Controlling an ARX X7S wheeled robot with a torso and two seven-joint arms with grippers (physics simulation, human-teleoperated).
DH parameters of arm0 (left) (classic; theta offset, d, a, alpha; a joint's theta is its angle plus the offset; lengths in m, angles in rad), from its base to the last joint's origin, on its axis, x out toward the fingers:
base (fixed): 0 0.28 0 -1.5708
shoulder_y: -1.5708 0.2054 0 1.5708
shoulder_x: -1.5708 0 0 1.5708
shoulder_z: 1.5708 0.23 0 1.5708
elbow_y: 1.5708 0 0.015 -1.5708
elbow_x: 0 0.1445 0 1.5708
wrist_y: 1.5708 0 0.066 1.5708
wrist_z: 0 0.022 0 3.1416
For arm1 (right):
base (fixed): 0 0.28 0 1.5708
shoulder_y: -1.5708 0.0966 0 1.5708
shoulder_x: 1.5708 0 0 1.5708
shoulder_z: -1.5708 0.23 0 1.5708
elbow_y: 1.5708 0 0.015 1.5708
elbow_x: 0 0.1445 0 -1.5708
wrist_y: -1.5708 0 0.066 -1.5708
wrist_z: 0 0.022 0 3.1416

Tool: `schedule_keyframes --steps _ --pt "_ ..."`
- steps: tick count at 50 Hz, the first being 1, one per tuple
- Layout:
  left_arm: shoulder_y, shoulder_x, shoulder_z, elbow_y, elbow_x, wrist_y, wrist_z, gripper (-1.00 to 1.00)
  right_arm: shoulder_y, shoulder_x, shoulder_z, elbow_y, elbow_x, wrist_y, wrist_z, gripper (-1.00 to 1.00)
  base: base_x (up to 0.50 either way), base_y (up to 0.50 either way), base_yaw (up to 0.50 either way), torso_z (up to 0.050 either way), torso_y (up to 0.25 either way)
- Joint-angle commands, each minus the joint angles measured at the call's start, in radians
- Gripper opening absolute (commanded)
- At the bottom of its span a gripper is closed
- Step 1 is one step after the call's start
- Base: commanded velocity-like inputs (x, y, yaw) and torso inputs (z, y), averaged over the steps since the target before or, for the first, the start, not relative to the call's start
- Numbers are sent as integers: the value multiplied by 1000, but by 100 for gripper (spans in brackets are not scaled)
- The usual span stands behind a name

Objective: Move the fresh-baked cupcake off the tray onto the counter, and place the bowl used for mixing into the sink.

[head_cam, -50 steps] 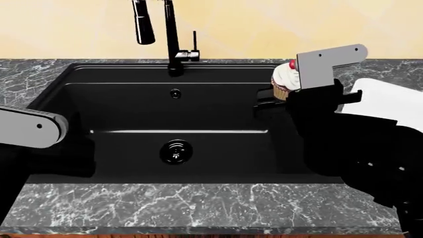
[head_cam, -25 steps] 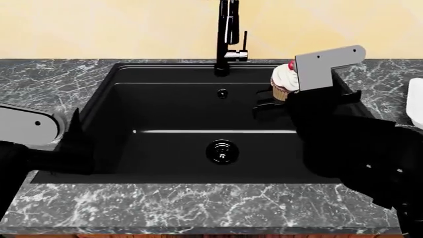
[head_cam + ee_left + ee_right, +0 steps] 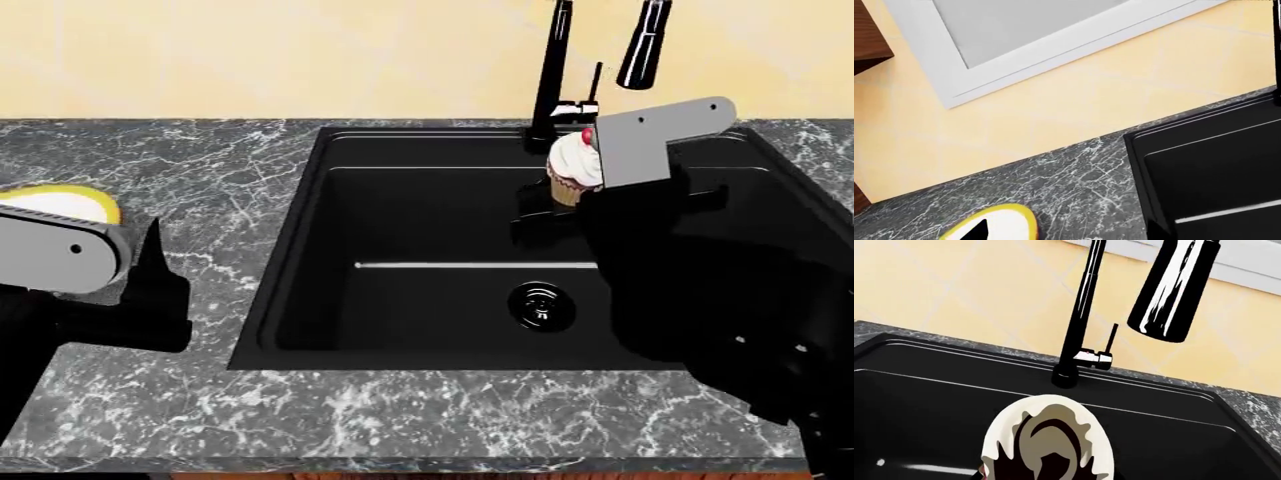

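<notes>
The right arm reaches forward over the sink (image 3: 400,200), its gripper (image 3: 561,200) closed on the cupcake (image 3: 574,170) and holding it upright above the basin, near the faucet (image 3: 554,70). In the right wrist view the frosting (image 3: 1047,435) fills the foreground with the faucet base behind. The left arm is low at the near left over the counter (image 3: 174,180); whether its gripper (image 3: 150,265) is open or closed cannot be told. The bowl (image 3: 60,203) sits on the counter left of the sink, partly hidden behind the left arm.
</notes>
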Motion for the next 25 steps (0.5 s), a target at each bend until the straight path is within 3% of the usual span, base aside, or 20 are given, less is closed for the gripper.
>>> schedule_keyframes --steps 1,25 --pt "1 -2 -1 0 1 2 1 100 -2 2 1 -1 -18 5 -10 -100 0 500 0 0 0" --pt "10 -6 -9 -1 11 9 12 100 5 7 3 -9 -12 10 -11 -100 0 500 0 0 0"
